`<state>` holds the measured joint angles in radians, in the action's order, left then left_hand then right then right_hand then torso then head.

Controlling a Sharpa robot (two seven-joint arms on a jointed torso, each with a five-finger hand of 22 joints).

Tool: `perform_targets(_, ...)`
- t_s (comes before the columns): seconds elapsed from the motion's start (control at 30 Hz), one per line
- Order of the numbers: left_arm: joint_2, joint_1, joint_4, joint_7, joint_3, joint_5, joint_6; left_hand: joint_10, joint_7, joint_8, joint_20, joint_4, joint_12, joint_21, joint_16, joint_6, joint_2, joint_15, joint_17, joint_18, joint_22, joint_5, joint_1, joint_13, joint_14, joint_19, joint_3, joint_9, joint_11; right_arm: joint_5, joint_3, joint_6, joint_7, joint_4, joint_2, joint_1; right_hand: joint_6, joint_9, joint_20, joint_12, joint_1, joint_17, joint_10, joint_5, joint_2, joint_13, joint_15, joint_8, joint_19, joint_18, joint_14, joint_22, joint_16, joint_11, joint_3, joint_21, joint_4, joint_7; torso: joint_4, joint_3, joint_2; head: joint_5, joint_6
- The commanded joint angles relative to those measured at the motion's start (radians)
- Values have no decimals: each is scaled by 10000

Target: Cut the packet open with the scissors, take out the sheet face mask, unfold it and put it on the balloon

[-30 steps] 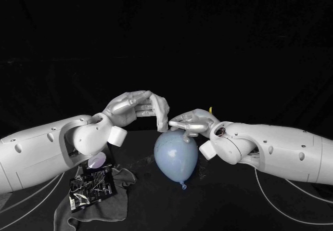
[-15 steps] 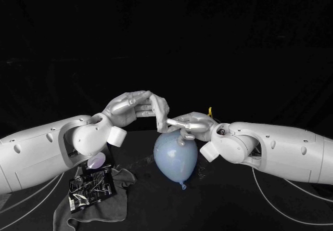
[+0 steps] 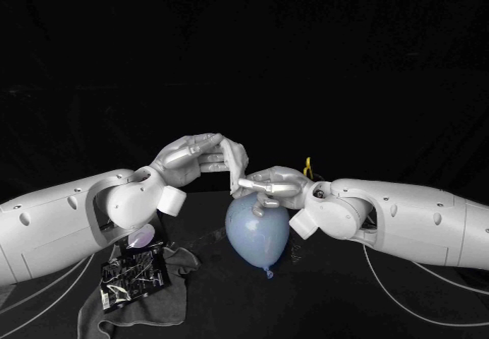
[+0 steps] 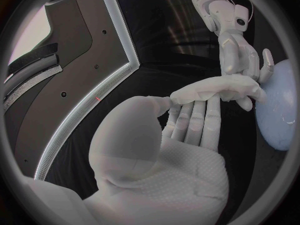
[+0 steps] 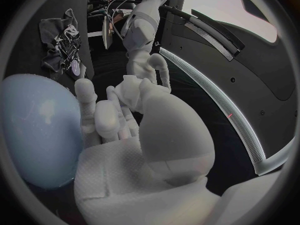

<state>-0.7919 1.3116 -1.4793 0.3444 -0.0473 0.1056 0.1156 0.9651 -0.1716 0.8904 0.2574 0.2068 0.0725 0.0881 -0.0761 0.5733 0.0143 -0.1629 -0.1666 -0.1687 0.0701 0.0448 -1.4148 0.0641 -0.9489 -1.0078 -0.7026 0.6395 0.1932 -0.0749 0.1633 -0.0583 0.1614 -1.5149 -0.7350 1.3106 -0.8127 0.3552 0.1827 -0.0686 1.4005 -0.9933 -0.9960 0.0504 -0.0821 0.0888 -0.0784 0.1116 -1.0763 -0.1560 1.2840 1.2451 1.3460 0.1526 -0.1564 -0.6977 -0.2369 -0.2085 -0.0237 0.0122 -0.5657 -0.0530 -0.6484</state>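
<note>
The right hand (image 3: pixel 271 186) has edged toward the left hand (image 3: pixel 202 157) over the balloon (image 3: pixel 257 233). The left hand pinches the sheet mask (image 3: pixel 240 174); I cannot tell the right's grip.

Head view: dim overall, table (image 3: pixel 336 296) is nearly pure black w/ no detail. Light comes from front/above: white arms (image 3: pixel 408 212) are the brightest, w/ dark shade on undersides. Balloon (image 3: pixel 257 229) has a soft gradient, lighter at top, darker twd the knot. Wrist views: strong fisheye, dark ring around, straight edges bend near rim. Pale patch (image 4: pixel 28 35) at rim is blown out; small glare specks on balloon.
</note>
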Motion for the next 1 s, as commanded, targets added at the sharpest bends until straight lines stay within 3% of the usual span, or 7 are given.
perform_targets(0.03,-6,24,-39,111,18,69,160,64,-570,50,8,-63,-58,62,19,62,-14,21,-3,-174,6,34,-56,-7,-14,-61,-65,141,-10,-197,2,370,44,9,18,-6,-104,16,-49,-68,369,-14,-235,-24,127,-65,48,25,64,-109,-73,37,68,-59,-46,-22,229,26,-2,6,5,2,-2)
perform_targets(0.3,-38,29,-27,119,24,69,127,64,-572,48,6,-69,-60,61,21,61,-14,21,-2,-172,2,34,-57,-7,-12,-64,-64,140,-10,-390,9,377,56,8,-13,-24,-638,74,-192,-305,1185,-26,-1034,-21,460,-144,230,307,-7,-93,-62,146,155,-282,-481,-231,671,252,-5,15,3,5,14)
perform_targets(0.73,-60,36,-1,100,26,69,78,65,-573,47,5,-72,-60,60,21,61,-14,21,-2,-171,0,34,-58,-7,-11,-64,-64,140,-10,-402,11,50,332,-31,-56,-52,-1572,188,-443,-580,1378,-130,-2203,-17,713,-93,518,782,-192,-31,41,378,279,-633,-1210,-664,726,539,-3,13,1,1,9)
perform_targets(0.8,-63,37,2,97,26,69,72,67,-574,47,4,-75,-60,58,21,62,-13,21,-2,-170,-3,34,-59,-7,-11,-64,-63,139,-10,-387,11,-49,383,-47,-65,-55,-1789,250,-503,-659,1338,-205,-2472,-16,904,-48,582,923,-304,0,117,458,324,-707,-1400,-845,709,614,-6,9,5,3,8)
perform_targets(1.0,-78,37,11,84,26,64,55,69,-574,46,4,-78,-59,57,22,62,-11,21,-2,-169,-5,34,-60,-6,-11,-63,-63,139,-11,-325,11,-436,568,-100,-101,-60,-1949,381,-615,-725,1100,-333,-2891,-15,1126,29,695,1141,-536,65,270,611,396,-831,-1741,-1201,640,737,-4,6,3,2,-2)
